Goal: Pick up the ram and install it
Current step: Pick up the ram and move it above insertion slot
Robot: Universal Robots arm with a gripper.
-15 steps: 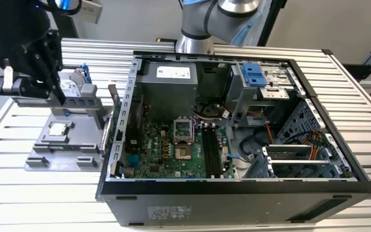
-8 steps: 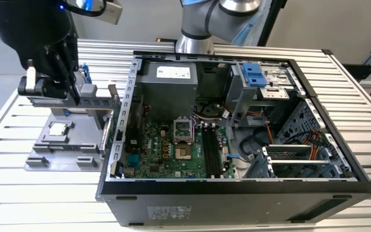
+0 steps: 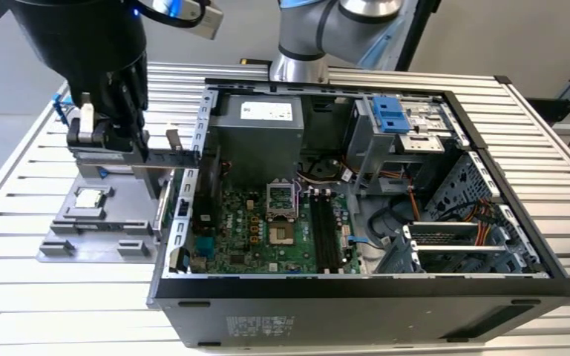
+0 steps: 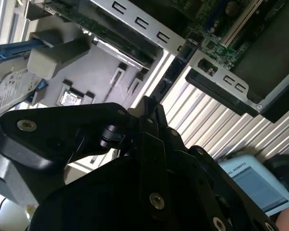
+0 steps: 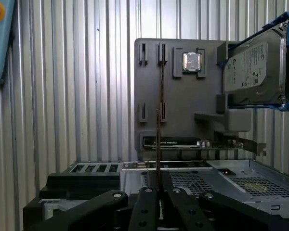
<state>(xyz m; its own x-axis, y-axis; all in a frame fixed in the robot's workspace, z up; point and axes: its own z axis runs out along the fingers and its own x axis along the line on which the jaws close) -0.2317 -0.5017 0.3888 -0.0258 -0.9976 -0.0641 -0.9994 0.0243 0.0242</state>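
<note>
dark ram stick pinched edge-on over the grey holder

dark and thin, the ram [image 5: 160, 144] shows edge-on in the first wrist view as a narrow line running straight out from between the fingertips of the gripper [image 5: 159, 190]. the fingers are drawn in tight on either side of it with no gap to see, so it looks clamped along its upper edge. its lower edge has cleared the holder's slots.

the ram sits over the grey holder plate [image 5: 183, 96], in line with one pair of upright slots. a processor chip [image 5: 191, 61] lies just beside that row and a silver hard drive [image 5: 253, 67] in a blue frame stands further along.

in the exterior view the gripper [image 3: 107, 144] hangs high over the holder plate [image 3: 67, 245], at the exterior view's left, just beside the open computer case [image 3: 364, 289]. the black memory slots [image 3: 325, 230] on the motherboard lie to the exterior view's right of the gripper, past the case wall, well apart from the ram.

the ram's long axis points from the holder toward that wall. the memory slots run near to far, which i judge to be crosswise to it.
</note>
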